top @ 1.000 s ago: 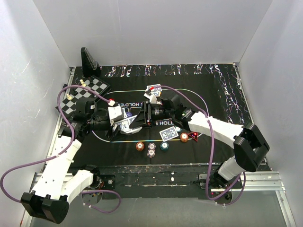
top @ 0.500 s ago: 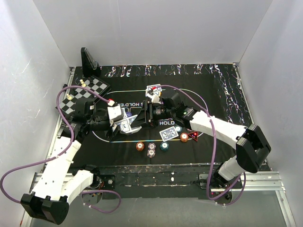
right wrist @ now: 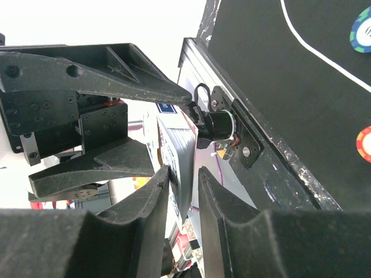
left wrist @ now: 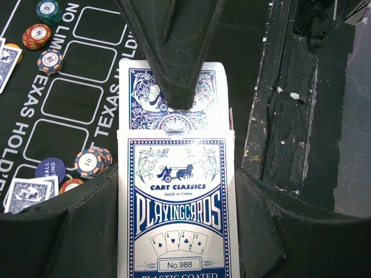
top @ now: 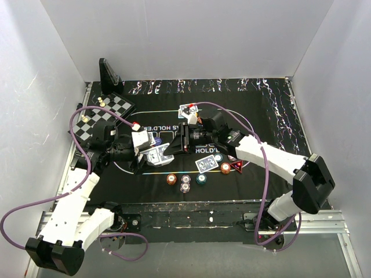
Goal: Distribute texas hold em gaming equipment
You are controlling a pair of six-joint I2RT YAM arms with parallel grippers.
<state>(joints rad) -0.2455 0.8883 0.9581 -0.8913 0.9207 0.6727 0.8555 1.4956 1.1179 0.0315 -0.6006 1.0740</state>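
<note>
Playing cards (left wrist: pixel 177 214) between left fingers (left wrist: pixel 64 231), right fingers (right wrist: pixel 145 231)

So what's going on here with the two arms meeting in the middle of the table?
The left gripper is shut on a deck of playing cards, holding it above the black mat. The right gripper has its fingers on either side of the deck's far end, apparently to draw off a card. Whether it has pinched one isn't clear. A few dealt cards and poker chips lie on the mat.

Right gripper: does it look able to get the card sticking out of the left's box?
Likely yes: the right gripper straddles the card poking from the box in the left gripper, unobstructed.
</note>
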